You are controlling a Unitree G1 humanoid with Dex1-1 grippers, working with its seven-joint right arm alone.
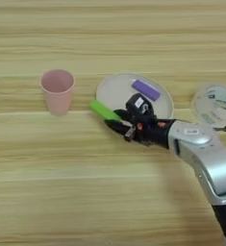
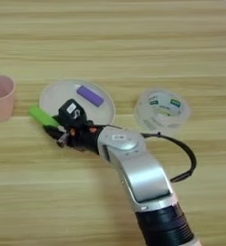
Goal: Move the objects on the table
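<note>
1. Gripper (image 1: pixel 115 121) is clamping the green block (image 1: pixel 104 111) by its near end, jaws narrow around it; the rest is sticking out beyond the fingertips, over the plate (image 1: pixel 115 90) rim.
2. Block is looking light, stiff and smooth, likely slippery; a grip across its long flat sides should be holding best.
3. Purple block (image 1: pixel 145 89) is lying on the plate behind the jaws; cup (image 1: pixel 57 91) is standing well ahead of the fingertips.
4. Container (image 2: pixel 163 108) is showing a label, writing unreadable.

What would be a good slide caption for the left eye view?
Right gripper holds green block at plate rim; purple block on plate, pink cup left.
</note>
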